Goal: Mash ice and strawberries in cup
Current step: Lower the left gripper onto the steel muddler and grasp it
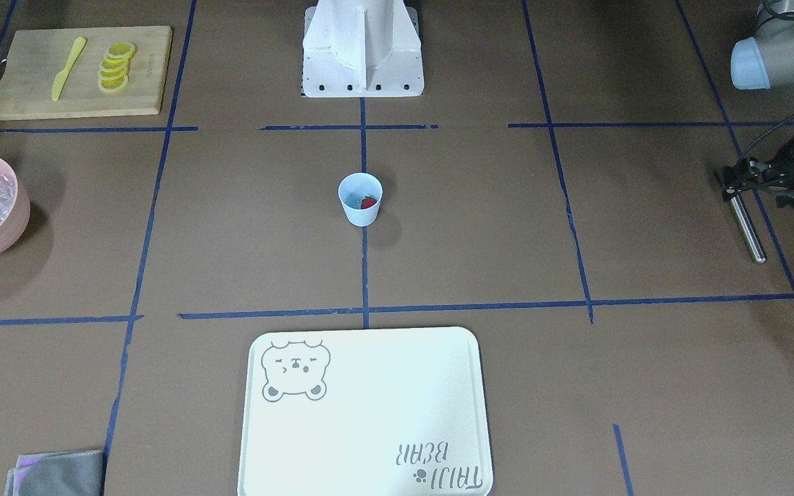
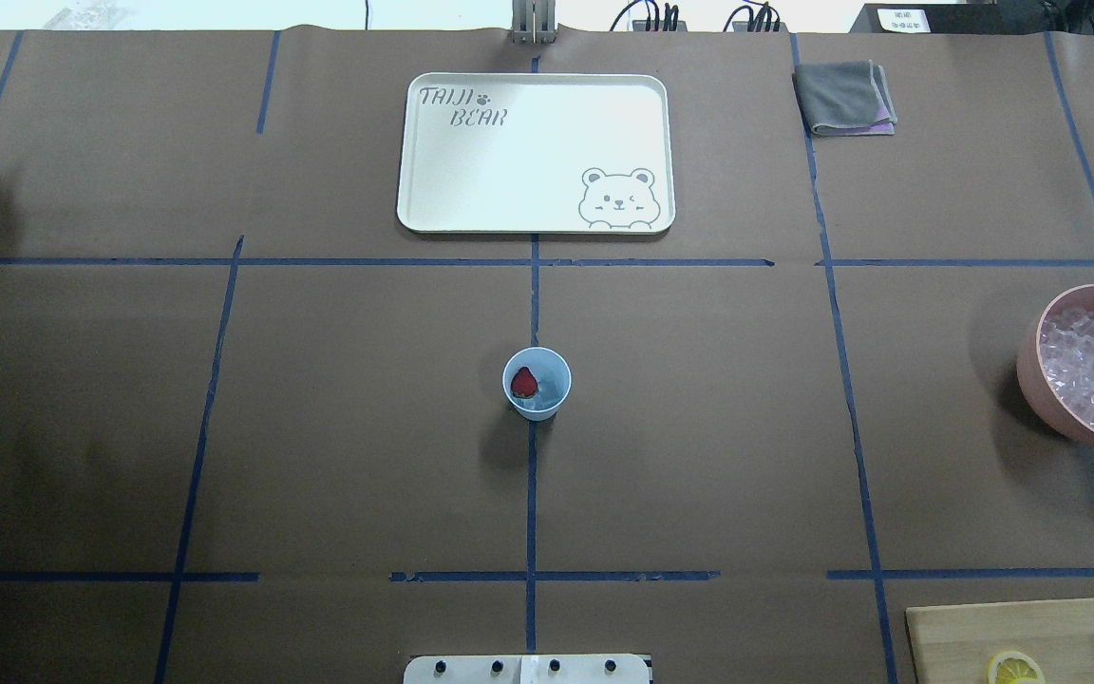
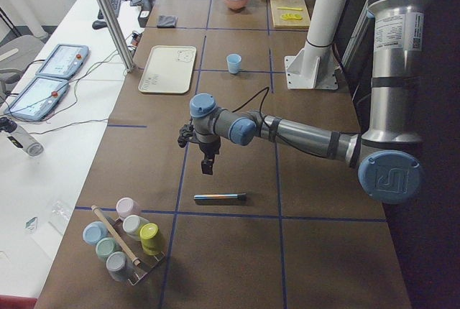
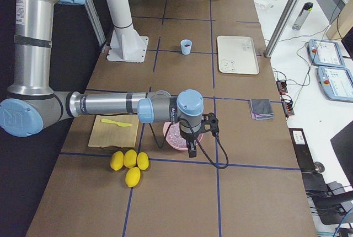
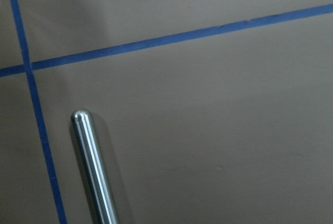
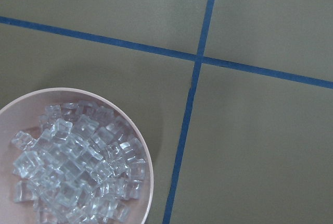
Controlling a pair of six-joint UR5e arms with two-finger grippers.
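Observation:
The light blue cup (image 1: 360, 200) stands upright at the table's middle, with the red strawberry (image 2: 524, 382) and some clear ice (image 2: 549, 386) inside. More ice (image 6: 73, 172) fills the pink bowl (image 2: 1031, 370) on my right. My left gripper (image 1: 735, 184) hangs open and empty just above one end of a metal rod (image 1: 747, 231) that lies flat on the table, far from the cup. My right gripper (image 4: 191, 150) hovers at the pink bowl's edge. It shows only in the exterior right view, so I cannot tell whether it is open or shut.
A white bear tray (image 1: 366, 413) lies beyond the cup. A cutting board (image 1: 25, 96) holds lemon slices and a yellow knife. Whole lemons (image 4: 129, 162) lie beside it. A grey cloth (image 2: 841, 95) and a rack of small cups (image 3: 126, 241) stand at the far corners.

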